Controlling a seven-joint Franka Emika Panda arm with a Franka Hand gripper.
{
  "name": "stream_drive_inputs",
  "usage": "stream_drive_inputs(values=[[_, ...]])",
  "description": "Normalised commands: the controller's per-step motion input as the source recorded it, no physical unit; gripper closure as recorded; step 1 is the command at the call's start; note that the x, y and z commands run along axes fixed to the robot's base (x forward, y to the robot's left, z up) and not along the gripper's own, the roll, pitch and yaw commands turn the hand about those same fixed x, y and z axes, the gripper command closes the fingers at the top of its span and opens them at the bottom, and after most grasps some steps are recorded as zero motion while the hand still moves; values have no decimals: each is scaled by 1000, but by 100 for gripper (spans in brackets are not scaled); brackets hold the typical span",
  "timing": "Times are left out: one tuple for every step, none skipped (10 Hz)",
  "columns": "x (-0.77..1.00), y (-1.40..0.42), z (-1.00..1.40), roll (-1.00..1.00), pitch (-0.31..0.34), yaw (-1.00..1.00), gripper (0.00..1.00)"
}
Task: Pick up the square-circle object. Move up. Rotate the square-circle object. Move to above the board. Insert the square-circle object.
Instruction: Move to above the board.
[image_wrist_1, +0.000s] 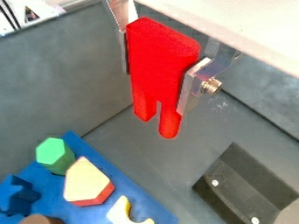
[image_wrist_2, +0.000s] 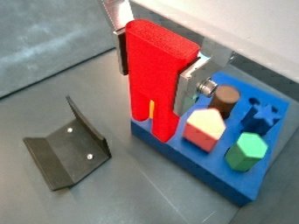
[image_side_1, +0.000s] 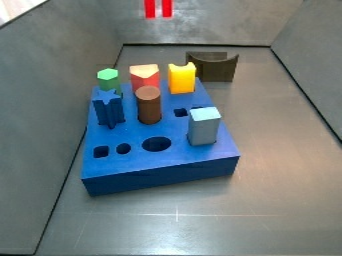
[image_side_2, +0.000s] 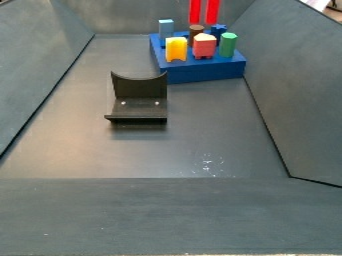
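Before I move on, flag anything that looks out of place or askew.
Nothing stands out. The gripper holds the square-circle object upright in the air, prongs down, and the pegs in the board stand straight.

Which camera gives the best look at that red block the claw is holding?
A wrist view: the square-circle object shows whole, clamped in the gripper, hanging beside the board. A side view shows only its two prongs; so does the other.
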Motion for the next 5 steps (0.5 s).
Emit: stream_drive_inputs(values=[[19,-37,476,-49,77,31,100],[14,-28,313,-49,76,29,100],[130,-1000,329,148,289,-429,100],[138,-1000,308,166,282,-393,100],[153,-1000,325,158,264,-245,100]])
